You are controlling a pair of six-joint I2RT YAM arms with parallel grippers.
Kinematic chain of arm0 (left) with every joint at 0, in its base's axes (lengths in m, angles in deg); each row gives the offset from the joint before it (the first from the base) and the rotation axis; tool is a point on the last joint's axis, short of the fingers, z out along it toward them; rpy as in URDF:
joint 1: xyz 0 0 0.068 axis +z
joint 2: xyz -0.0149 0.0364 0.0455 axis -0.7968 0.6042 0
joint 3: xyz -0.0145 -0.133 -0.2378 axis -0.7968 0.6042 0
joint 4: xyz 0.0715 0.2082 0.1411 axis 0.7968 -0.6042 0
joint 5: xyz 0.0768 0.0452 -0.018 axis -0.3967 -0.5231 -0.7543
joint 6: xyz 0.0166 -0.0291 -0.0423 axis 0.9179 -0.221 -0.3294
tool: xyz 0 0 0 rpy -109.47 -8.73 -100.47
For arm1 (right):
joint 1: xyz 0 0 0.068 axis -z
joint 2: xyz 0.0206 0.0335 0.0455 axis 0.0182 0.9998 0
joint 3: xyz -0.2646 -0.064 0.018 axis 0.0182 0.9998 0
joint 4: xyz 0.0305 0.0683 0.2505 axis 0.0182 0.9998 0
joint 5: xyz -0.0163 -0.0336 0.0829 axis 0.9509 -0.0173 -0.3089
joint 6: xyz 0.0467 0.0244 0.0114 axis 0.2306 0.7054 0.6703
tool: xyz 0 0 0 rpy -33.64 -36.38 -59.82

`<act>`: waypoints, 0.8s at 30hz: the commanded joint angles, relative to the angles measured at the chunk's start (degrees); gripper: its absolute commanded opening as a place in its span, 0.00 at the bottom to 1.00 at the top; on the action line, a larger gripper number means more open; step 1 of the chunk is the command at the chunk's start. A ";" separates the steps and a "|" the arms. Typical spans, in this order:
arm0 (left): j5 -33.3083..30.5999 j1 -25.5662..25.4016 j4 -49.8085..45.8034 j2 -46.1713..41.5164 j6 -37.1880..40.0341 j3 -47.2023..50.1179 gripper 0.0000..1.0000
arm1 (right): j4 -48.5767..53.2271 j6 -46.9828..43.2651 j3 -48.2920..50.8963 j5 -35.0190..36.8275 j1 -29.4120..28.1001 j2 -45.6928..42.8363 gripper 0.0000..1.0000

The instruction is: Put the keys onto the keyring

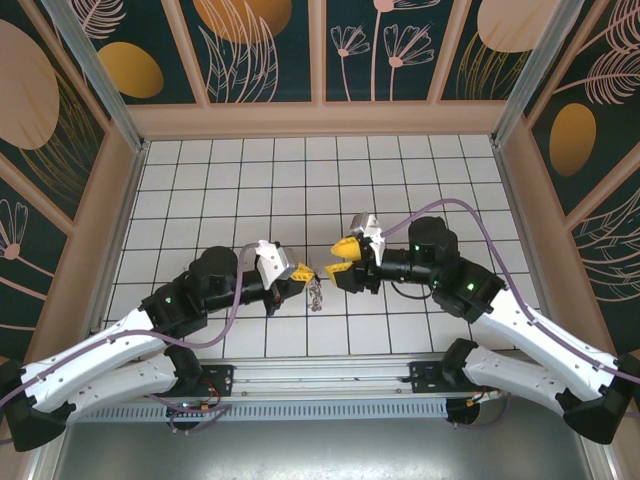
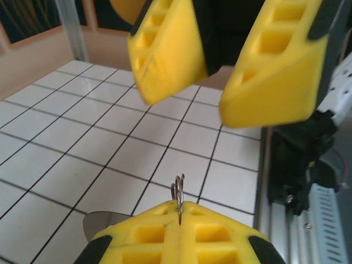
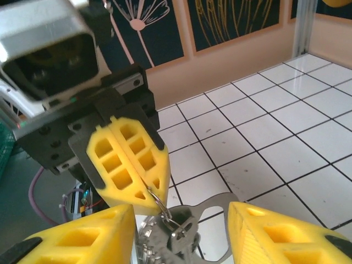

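My left gripper (image 1: 301, 270) is shut on a small silver wire ring, the keyring (image 2: 179, 190), whose coils stick up from between the closed yellow pads (image 2: 165, 234). In the right wrist view, the ring (image 3: 160, 204) hangs from the left gripper (image 3: 149, 193). The silver keys (image 3: 179, 234) and a flat metal loop piece (image 3: 223, 202) dangle from it. From above, the keys (image 1: 315, 292) hang well above the tiles. My right gripper (image 1: 340, 259) faces them, open, and its fingers (image 3: 82, 239) flank the cluster without touching. No tan strap loop is visible.
The white tiled floor (image 1: 250, 180) stretches behind both arms to the patterned walls. A metal rail (image 1: 330, 372) runs along the near edge by the arm bases. Purple cables (image 1: 455, 205) arch over the right arm.
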 commanded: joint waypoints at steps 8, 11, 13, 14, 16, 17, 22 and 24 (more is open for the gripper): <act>10.04 -0.23 5.22 -0.24 -3.96 -4.45 0.00 | -5.47 -4.65 2.15 -6.14 -1.00 -1.58 0.45; 10.57 -0.20 5.18 0.26 -4.07 -4.56 0.00 | -5.93 -4.83 2.35 -6.88 -1.21 -1.31 0.42; 10.77 -0.23 5.26 0.47 -4.13 -4.56 0.00 | -6.41 -4.98 2.35 -7.25 -1.40 -1.27 0.37; 10.86 -0.25 5.26 0.56 -4.17 -4.62 0.00 | -6.41 -5.08 2.28 -7.34 -1.53 -1.21 0.35; 10.89 -0.27 5.31 0.56 -4.23 -4.67 0.00 | -6.27 -5.35 2.22 -7.48 -1.57 -1.01 0.31; 10.93 -0.26 5.24 0.56 -4.17 -4.77 0.00 | -6.22 -5.31 2.19 -7.65 -1.66 -0.84 0.31; 10.90 -0.28 5.39 0.73 -4.13 -4.78 0.00 | -6.51 -5.05 2.32 -8.92 -2.34 0.19 0.28; 10.92 -0.22 5.53 0.74 -4.10 -4.62 0.00 | -6.01 -5.35 2.05 -8.81 -2.69 0.87 0.22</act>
